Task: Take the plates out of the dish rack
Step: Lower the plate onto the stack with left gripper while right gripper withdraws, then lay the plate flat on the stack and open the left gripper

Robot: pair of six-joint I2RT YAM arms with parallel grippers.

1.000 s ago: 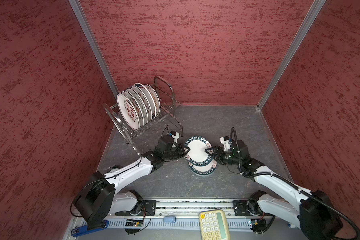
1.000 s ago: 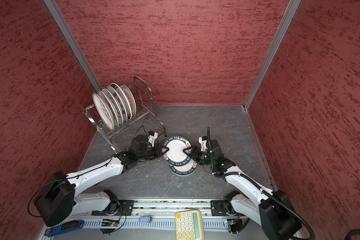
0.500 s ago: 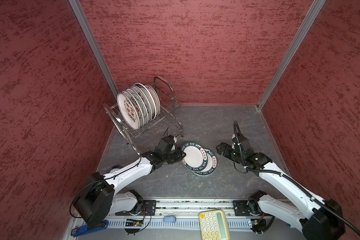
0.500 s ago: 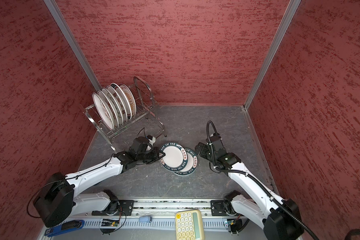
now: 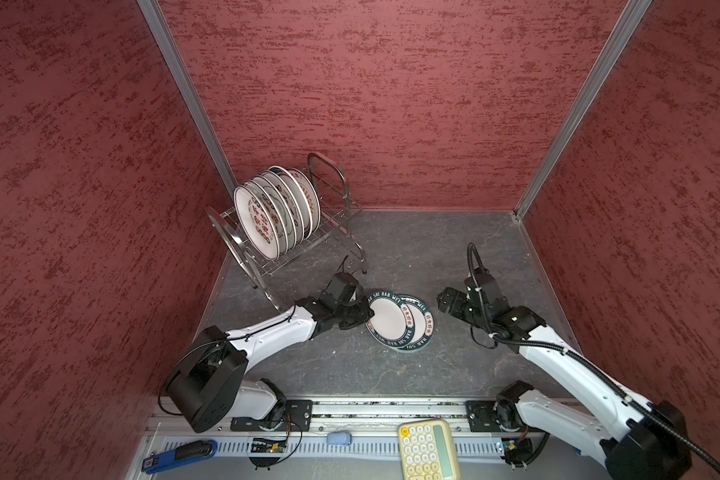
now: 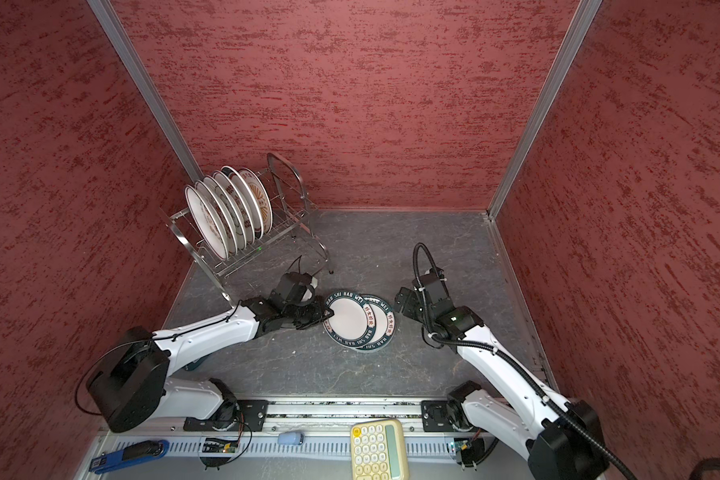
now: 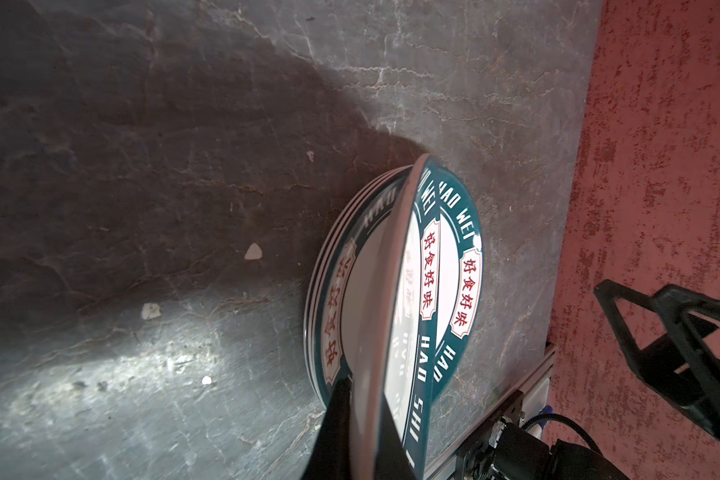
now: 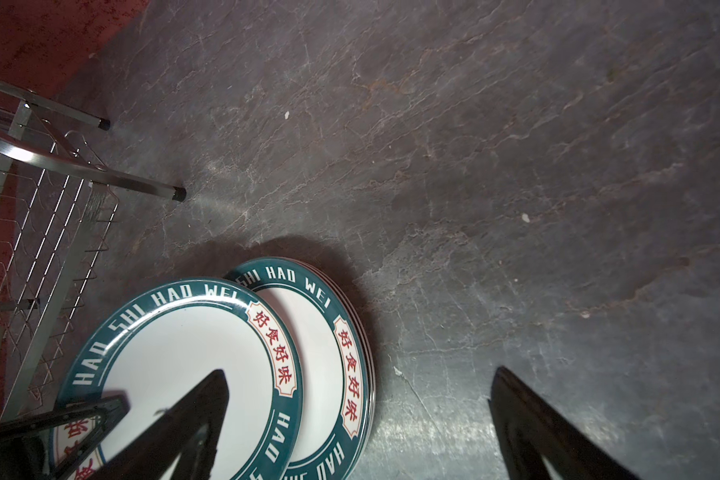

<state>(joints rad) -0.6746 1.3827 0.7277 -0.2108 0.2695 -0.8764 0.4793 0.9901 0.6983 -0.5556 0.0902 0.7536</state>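
Note:
The dish rack (image 5: 329, 166) (image 6: 285, 166) stands at the back left with several white plates (image 5: 258, 220) (image 6: 208, 220) upright in it. On the floor lies a stack of teal-rimmed plates (image 5: 422, 328) (image 6: 385, 328) (image 7: 458, 257) (image 8: 321, 332). Another teal-rimmed plate (image 5: 387, 318) (image 6: 348, 320) (image 7: 375, 332) (image 8: 184, 345) leans on the stack, shifted to the left. My left gripper (image 5: 364, 318) (image 6: 325, 316) (image 7: 362, 415) is shut on that plate's left rim. My right gripper (image 5: 443, 301) (image 6: 400, 301) (image 8: 360, 372) hangs open to the right of the stack, holding nothing.
Red walls close in the grey stone floor (image 5: 433, 257) on three sides. The rack's near legs (image 8: 179, 193) stand close behind the stack. A yellow calculator (image 5: 427, 449) and a blue tool (image 5: 179, 455) lie on the front rail, outside the floor.
My right gripper has opened, let go of the plate's right edge and drawn back to the right. My left gripper has lowered the plate onto the stack, shifted left.

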